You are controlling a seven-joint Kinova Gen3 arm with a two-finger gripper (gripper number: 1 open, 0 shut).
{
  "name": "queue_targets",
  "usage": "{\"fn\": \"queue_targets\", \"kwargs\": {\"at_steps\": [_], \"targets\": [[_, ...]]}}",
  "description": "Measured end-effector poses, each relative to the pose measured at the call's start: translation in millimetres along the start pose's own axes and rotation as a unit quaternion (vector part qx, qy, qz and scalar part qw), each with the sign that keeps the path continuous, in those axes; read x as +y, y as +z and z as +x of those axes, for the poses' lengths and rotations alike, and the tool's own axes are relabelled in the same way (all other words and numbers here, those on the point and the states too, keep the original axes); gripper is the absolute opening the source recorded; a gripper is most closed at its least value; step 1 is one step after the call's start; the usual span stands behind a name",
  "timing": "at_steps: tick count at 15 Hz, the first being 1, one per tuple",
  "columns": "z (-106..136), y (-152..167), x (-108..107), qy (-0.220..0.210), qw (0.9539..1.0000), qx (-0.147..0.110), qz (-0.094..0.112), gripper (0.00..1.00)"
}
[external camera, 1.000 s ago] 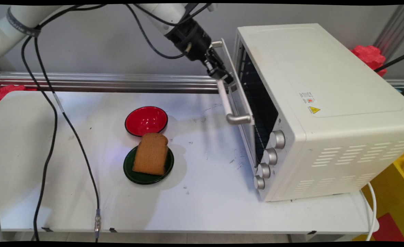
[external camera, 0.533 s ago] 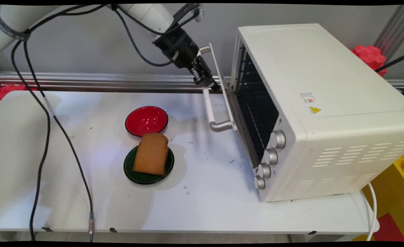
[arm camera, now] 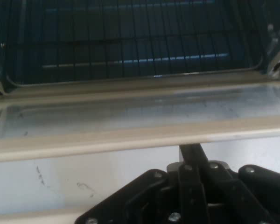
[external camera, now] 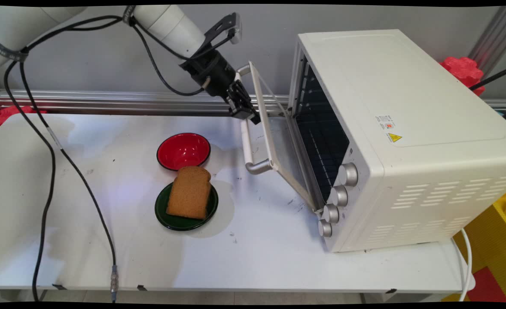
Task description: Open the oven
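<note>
The gripper (external camera: 245, 112) has its jaws clamped on the handle (external camera: 247, 143) of the oven door (external camera: 274, 141) — the door hangs partly open, tilted out from the white toaster oven (external camera: 407, 137) at the tabletop's (external camera: 257, 249) right end. Toward the tabletop's middle, a red bowl (external camera: 183, 150) sits just behind a green plate (external camera: 180, 221) carrying a slice of bread (external camera: 189, 192).
</note>
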State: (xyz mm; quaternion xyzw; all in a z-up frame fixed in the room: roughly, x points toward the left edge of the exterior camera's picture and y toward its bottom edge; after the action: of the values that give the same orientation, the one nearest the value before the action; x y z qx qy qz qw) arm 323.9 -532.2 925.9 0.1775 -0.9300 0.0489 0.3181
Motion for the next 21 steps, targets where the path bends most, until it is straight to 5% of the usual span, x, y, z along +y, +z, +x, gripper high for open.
{"fn": "queue_targets", "kwargs": {"at_steps": [21], "targets": [[-92,18,-8,0.039,0.9992,0.001,0.0,0.0]]}}
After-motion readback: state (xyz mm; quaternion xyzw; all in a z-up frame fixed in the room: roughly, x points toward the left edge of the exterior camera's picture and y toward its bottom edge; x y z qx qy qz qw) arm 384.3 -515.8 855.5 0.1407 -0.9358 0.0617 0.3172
